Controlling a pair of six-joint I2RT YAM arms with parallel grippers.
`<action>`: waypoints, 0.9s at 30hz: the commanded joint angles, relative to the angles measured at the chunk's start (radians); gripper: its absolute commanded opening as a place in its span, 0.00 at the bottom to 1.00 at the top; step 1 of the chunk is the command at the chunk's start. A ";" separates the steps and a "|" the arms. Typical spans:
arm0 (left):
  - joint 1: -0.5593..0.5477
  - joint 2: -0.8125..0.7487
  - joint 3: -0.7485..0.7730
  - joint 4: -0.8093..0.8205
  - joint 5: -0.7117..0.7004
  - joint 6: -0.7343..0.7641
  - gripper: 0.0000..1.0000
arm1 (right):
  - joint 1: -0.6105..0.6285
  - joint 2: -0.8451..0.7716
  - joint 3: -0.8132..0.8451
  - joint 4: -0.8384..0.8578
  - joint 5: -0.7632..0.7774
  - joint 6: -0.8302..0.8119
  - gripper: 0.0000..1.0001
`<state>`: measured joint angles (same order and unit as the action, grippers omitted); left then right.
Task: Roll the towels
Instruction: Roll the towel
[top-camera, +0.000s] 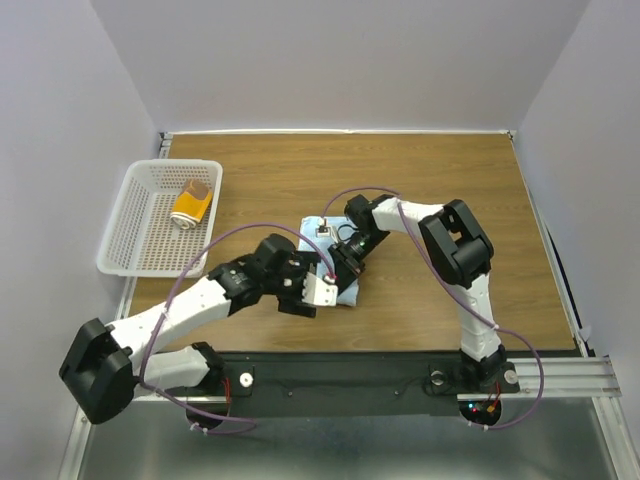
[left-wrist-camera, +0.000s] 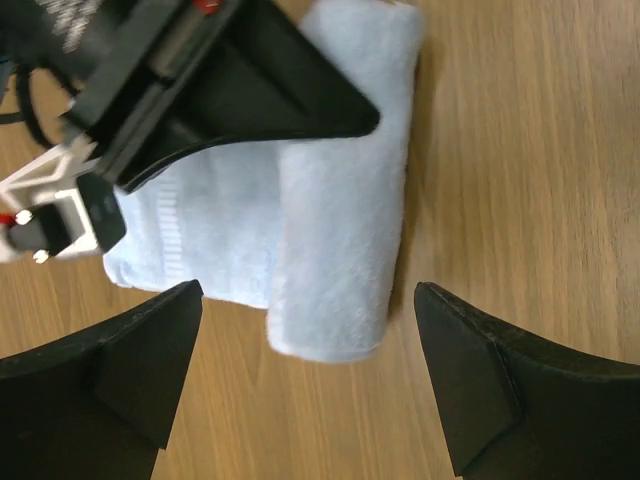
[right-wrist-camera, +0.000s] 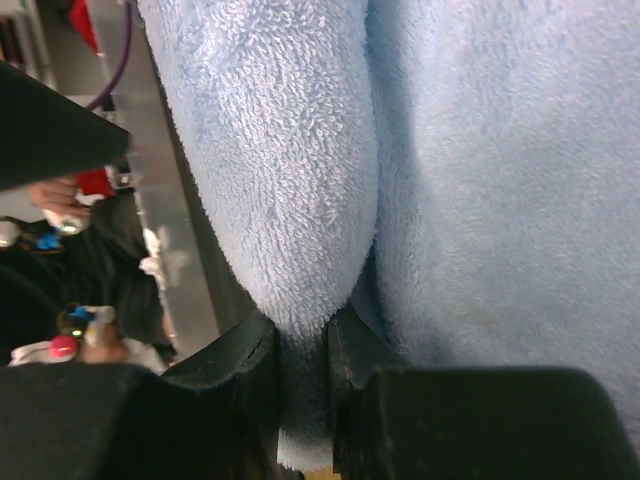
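Nearest the camera, two arm bases are seen bolted to a black rail (top-camera: 350, 375) along the near edge of the table (top-camera: 450, 170). Purple cables (top-camera: 200, 255) are looped along both arms.

A bit further in, the left gripper (left-wrist-camera: 305, 295) is held over the near end of the light blue towel (left-wrist-camera: 340, 220). Its fingers are spread wide apart and nothing is gripped. The towel isn't touched.

The blue towel is laid mid-table, slightly left of centre. It's partly rolled, so a thick roll is seen along one side with a flat layer right beside it. From above it's partly covered by the two grippers, with the rest showing around them.

The right gripper (right-wrist-camera: 300, 330) is reached in from the far side and is clamped tight on a fold of the blue towel, with terry cloth squeezed between the two black fingers. In the left wrist view a good part of the towel is blocked by that gripper's black body.

Further back on the left, a white perforated basket (top-camera: 120, 225) is parked at the table's edge, close beside the left arm. The mustard-yellow towel (top-camera: 191, 203) is lying inside it, rolled up, near the far end.

Count-wise: two towels, one basket and two arms.

The surface is brown wood-grain. The table is boxed in by plain pale walls (top-camera: 340, 60) on the left, right and back.
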<state>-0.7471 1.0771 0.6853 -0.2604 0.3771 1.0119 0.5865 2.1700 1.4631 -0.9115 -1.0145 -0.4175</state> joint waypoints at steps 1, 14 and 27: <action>-0.119 0.052 -0.013 0.162 -0.193 -0.018 0.99 | -0.019 0.060 0.034 -0.093 -0.022 -0.017 0.10; -0.244 0.314 -0.027 0.300 -0.325 -0.024 0.85 | -0.054 0.137 0.089 -0.167 -0.062 -0.033 0.18; -0.241 0.356 0.049 -0.032 -0.216 -0.131 0.22 | -0.145 0.097 0.131 -0.141 -0.041 0.066 0.64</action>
<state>-0.9882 1.4429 0.7162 -0.0818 0.0856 0.9394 0.5140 2.2910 1.5410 -1.0828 -1.1320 -0.3954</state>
